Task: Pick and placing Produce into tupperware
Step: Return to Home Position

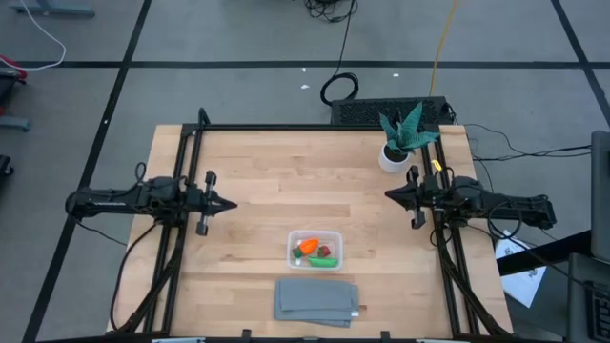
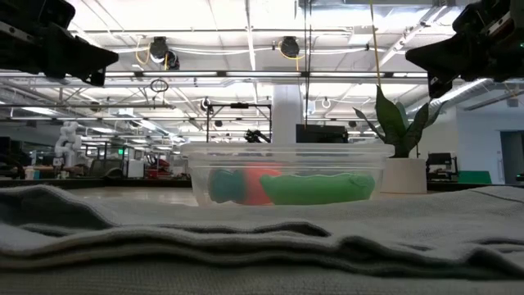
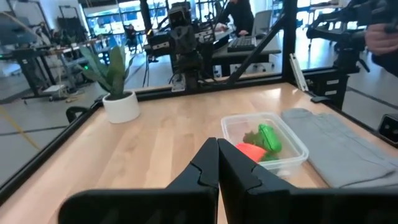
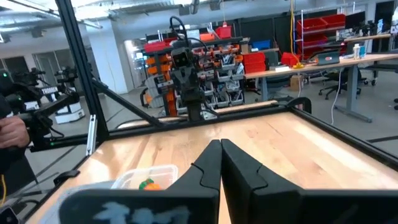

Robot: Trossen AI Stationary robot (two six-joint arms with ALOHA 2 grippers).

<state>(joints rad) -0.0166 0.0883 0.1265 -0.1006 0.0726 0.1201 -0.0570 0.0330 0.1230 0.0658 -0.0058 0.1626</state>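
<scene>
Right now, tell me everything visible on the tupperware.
The tupperware is a small, clear plastic rectangle with rounded corners and a lipped rim. It has no lid on and sits upright and flat on the wooden table. It is beside the grey folded cloth, with a narrow gap between them. Inside lie an orange piece, a green one and a small red one. The left pincer and right pincer are both clear of it.

A robotics lab: red parts bins point(image 4: 317, 28), long workbench point(image 4: 348, 60), open ceiling.
</scene>
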